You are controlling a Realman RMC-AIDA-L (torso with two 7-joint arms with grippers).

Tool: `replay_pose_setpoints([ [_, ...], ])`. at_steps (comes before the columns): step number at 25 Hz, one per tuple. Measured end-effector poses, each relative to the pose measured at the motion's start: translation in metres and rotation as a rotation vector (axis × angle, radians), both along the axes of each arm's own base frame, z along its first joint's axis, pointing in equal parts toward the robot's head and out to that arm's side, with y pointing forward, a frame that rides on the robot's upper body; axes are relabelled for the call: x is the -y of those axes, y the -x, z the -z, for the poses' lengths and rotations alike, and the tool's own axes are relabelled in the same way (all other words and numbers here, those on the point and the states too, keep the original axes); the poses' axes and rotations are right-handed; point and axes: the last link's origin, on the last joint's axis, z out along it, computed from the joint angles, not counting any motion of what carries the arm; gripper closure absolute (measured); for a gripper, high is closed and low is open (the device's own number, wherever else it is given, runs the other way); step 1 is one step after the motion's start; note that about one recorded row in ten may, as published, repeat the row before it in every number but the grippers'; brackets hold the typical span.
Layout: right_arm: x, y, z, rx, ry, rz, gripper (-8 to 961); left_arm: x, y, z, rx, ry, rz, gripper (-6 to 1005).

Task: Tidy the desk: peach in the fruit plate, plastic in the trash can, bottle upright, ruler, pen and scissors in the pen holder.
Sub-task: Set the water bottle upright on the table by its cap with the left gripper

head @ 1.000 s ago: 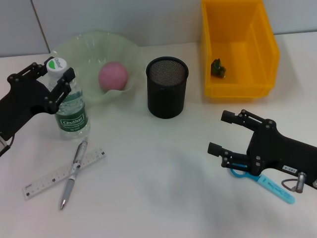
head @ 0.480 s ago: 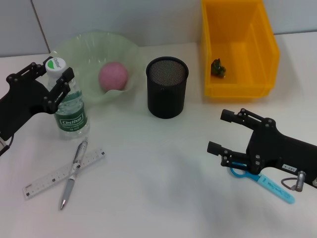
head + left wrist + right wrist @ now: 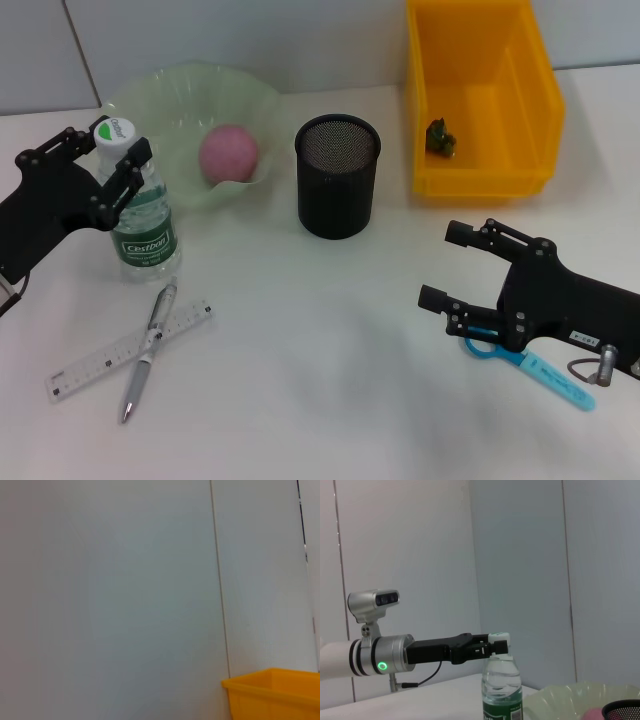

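Observation:
The water bottle (image 3: 142, 210) stands upright at the left, also in the right wrist view (image 3: 502, 692). My left gripper (image 3: 98, 150) is partly closed, its fingers on either side of the bottle's neck and cap; it also shows in the right wrist view (image 3: 492, 647). The pink peach (image 3: 230, 152) lies in the green fruit plate (image 3: 180, 95). The green plastic scrap (image 3: 440, 138) lies in the yellow trash bin (image 3: 480, 170). The ruler (image 3: 100, 362) and pen (image 3: 150, 350) lie crossed at the front left. My right gripper (image 3: 444, 266) is open over the blue-handled scissors (image 3: 545, 375), which it partly hides.
The black mesh pen holder (image 3: 338, 180) stands in the middle, between plate and bin. The left wrist view shows only the wall and a corner of the bin (image 3: 275, 692). The white table (image 3: 320, 380) lies bare between the two arms.

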Motion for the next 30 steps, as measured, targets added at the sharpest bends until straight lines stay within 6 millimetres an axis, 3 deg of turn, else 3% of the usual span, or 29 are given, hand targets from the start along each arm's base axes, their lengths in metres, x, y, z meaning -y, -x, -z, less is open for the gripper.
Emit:
replay_pose_setpoints([
  [30, 0.0004, 0.0003, 0.0016, 0.009, 0.014, -0.006, 120, -0.0021, 0.0014, 0.0050, -0.003, 0.003, -0.024, 529],
])
